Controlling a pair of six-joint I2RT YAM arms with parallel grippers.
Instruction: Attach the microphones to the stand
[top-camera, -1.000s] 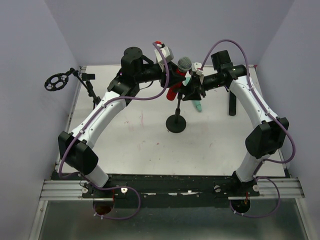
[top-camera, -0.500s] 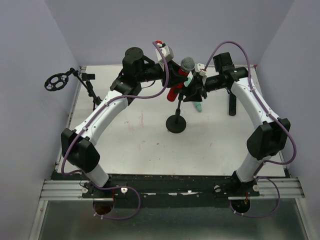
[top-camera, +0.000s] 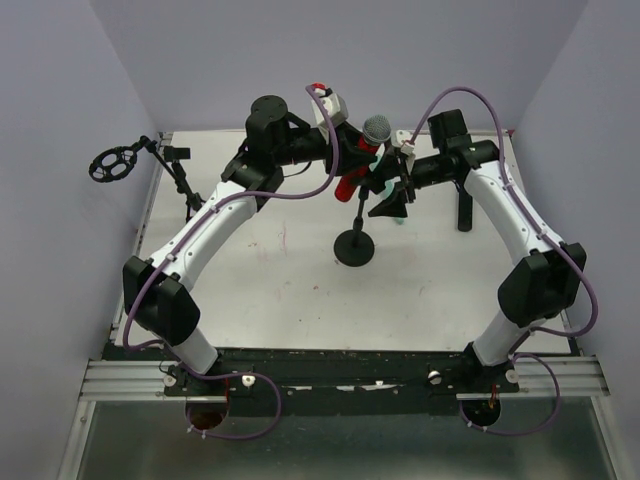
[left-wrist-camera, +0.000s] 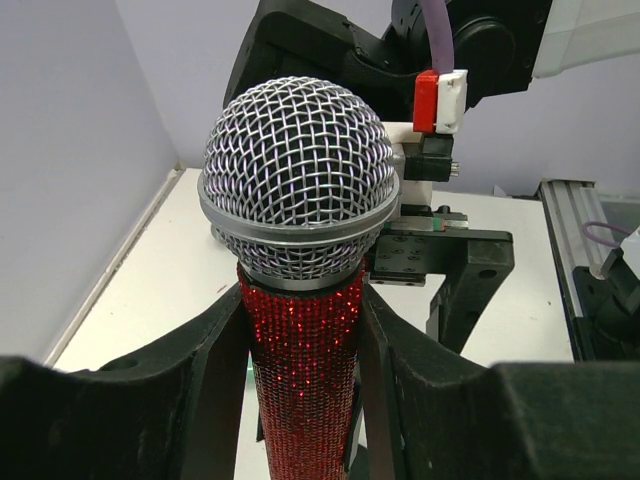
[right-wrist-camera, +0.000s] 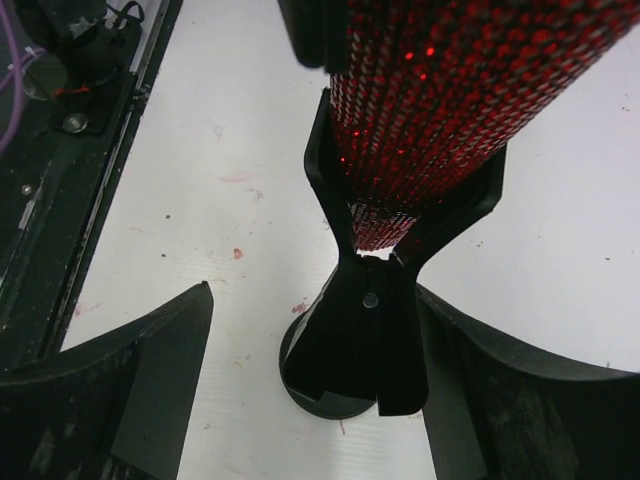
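The red microphone (top-camera: 352, 178) with silver mesh head (left-wrist-camera: 300, 180) stands tilted above the small black stand (top-camera: 353, 246). My left gripper (top-camera: 350, 158) is shut on its red body (left-wrist-camera: 305, 380), a finger pressed on each side. In the right wrist view the microphone's lower end (right-wrist-camera: 420, 130) sits in the stand's black clip (right-wrist-camera: 370, 330), above the round base (right-wrist-camera: 325, 395). My right gripper (top-camera: 388, 200) is open, with the clip between its spread fingers (right-wrist-camera: 130, 390). A bit of the mint-green microphone (top-camera: 399, 216) shows behind the right gripper. The black microphone is partly hidden by my right arm.
A stand with a black ring mount (top-camera: 112, 163) is at the back left corner. The black microphone lies at the back right. The white table (top-camera: 280, 290) has purple walls on three sides.
My right gripper has opened and its fingers now stand spread around the clip. My left gripper still holds the red microphone.
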